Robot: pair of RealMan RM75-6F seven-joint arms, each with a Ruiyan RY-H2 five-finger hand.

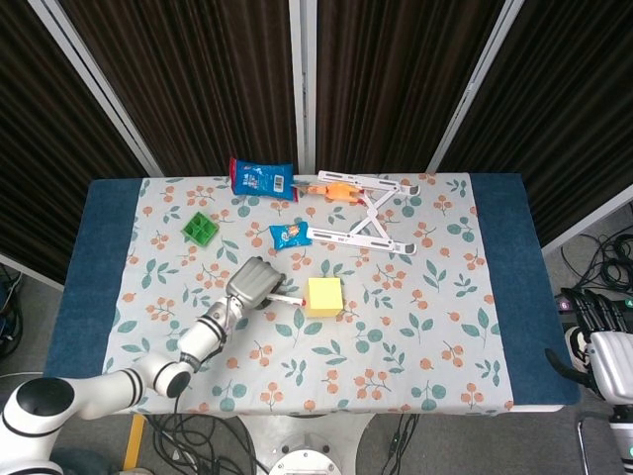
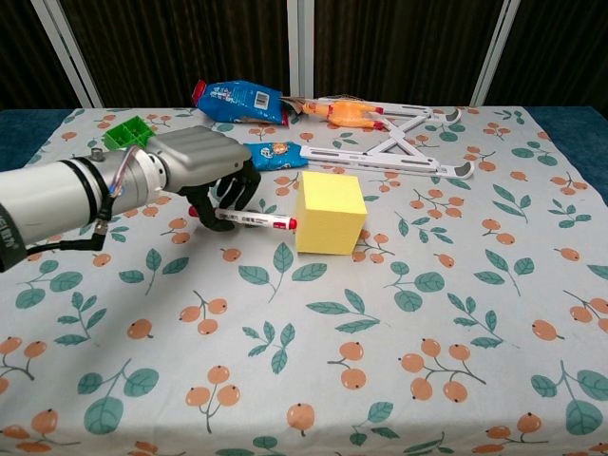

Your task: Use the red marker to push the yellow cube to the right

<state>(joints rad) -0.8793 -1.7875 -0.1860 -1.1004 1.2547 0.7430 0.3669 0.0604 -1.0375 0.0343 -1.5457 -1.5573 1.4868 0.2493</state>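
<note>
**Now the left hand is pressing the marker's tip against the cube**

Right at the contact, dark fingers (image 2: 228, 190) of the left hand (image 2: 195, 161) are curling down around the rear end of the red marker (image 2: 255, 220), clamping it while its white barrel is lying nearly level over the cloth. Its red tip is pointing to the right and touching the left face of the yellow cube (image 2: 329, 213). That cube is sitting on the floral tablecloth (image 2: 399, 332), near the middle of the table and just in front of the small blue snack packet (image 2: 275, 155).

From the chest view, the marker's printed barrel and the fingers wrapping it are showing plainly, with the silver back of the hand arching above. Overhead, the head view is showing the hand only from the back, so the grip itself is hiding beneath the knuckles, and just a short piece of marker is poking out toward the cube. This view is also taking in the left arm (image 1: 148, 371) reaching up from the table's near left corner, and the right hand (image 1: 596, 327) hanging well off the table's right edge; its fingers are apart.

Farther back, a green tray (image 2: 133, 133), a larger blue packet (image 2: 237, 98), an orange toy (image 2: 347, 114) and a white folding stand (image 2: 399, 142) are lying along the far side
</note>
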